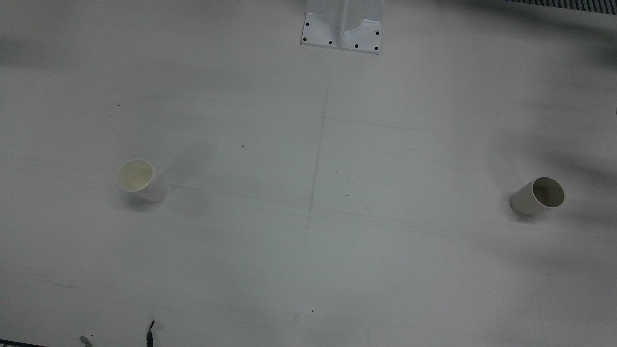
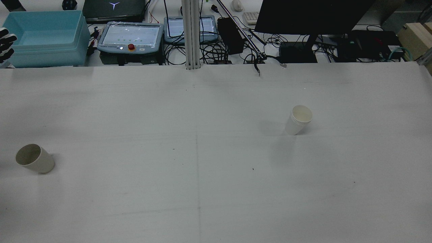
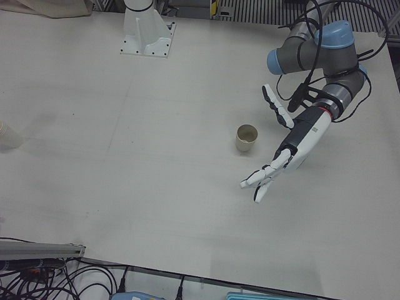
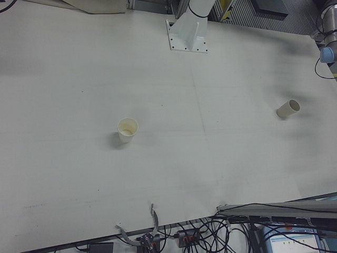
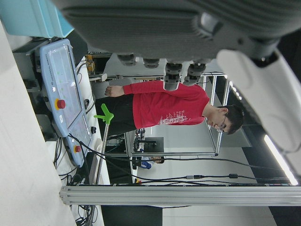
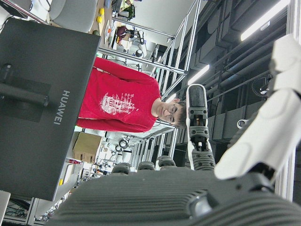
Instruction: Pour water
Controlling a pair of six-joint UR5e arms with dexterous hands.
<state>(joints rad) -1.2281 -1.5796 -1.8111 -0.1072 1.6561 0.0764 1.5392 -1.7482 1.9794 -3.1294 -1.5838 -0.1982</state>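
Observation:
Two white paper cups stand upright on the white table. The cup on my left side (image 3: pixel 246 137) shows in the rear view (image 2: pixel 34 158) and front view (image 1: pixel 537 196). The cup on my right side (image 2: pixel 298 119) has a pale yellowish inside (image 1: pixel 139 179) and also shows in the right-front view (image 4: pixel 127 129). My left hand (image 3: pixel 289 150) is open, fingers spread, raised just beside the left cup and not touching it; its own view shows its palm (image 5: pixel 164 23). My right hand (image 6: pixel 188 197) shows only in its own view, fingers extended and holding nothing. I cannot tell what the cups contain.
A white arm pedestal (image 1: pixel 342 29) stands at the robot's edge of the table. Beyond the far edge are a blue bin (image 2: pixel 44 37), teach pendants (image 2: pixel 130 35), a black monitor (image 2: pixel 310 17) and cables. A camera post (image 2: pixel 190 33) rises at the middle of that edge.

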